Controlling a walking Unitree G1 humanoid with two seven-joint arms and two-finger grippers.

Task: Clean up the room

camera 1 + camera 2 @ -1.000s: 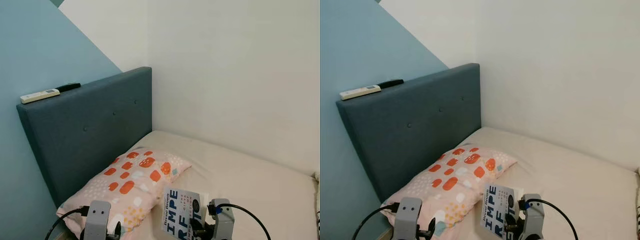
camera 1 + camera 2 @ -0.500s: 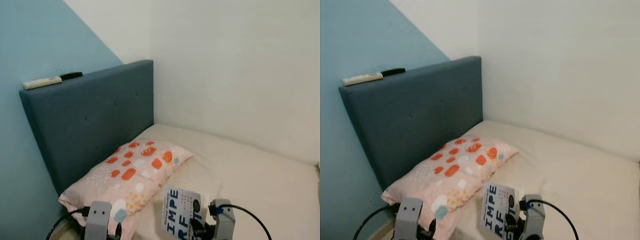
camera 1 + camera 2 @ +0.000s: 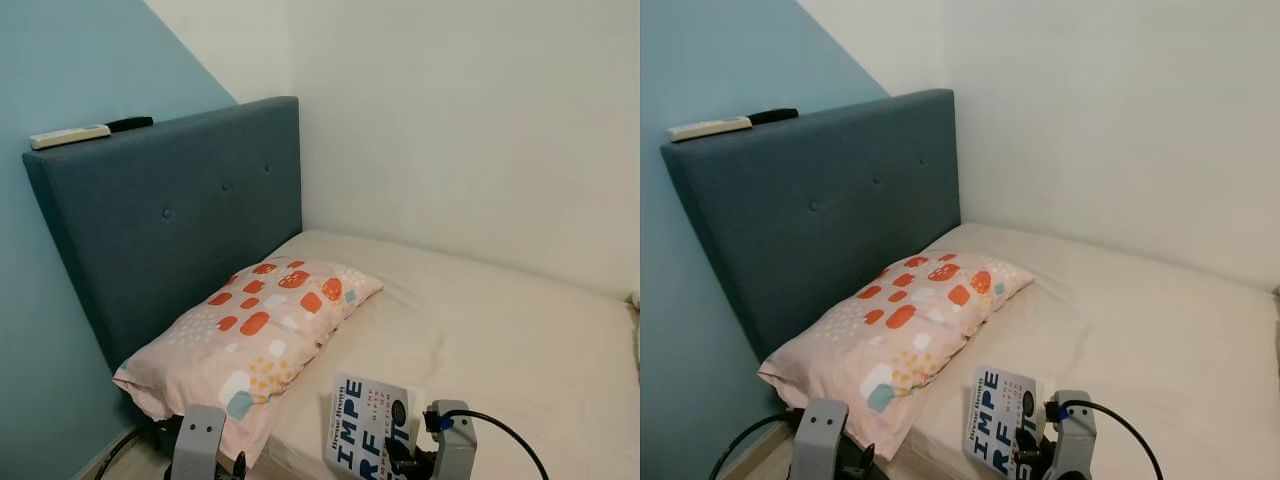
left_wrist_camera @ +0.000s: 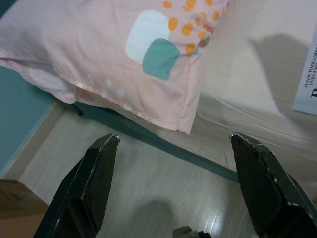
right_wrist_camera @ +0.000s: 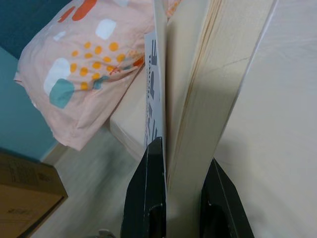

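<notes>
My right gripper point(image 5: 181, 168) is shut on a white paperback book point(image 3: 365, 427) with blue cover lettering, held upright low in the eye views over the near edge of the bed. In the right wrist view its black fingers point(image 5: 151, 193) clamp the book's point(image 5: 198, 99) pages edge-on. My left gripper point(image 4: 173, 183) is open with nothing between its fingers, hanging over the wooden floor beside the bed, just below the corner of a pink patterned pillow point(image 3: 255, 340).
The bed point(image 3: 500, 340) with its cream sheet stands in the corner against a white wall. Its dark blue headboard point(image 3: 170, 220) carries a white remote point(image 3: 68, 136) and a black one point(image 3: 130, 124). A cardboard box point(image 5: 25, 198) sits on the floor.
The camera has shifted, so the bed, pillow and headboard sit differently in the picture. The book stays in my right gripper; both arms keep their place.
</notes>
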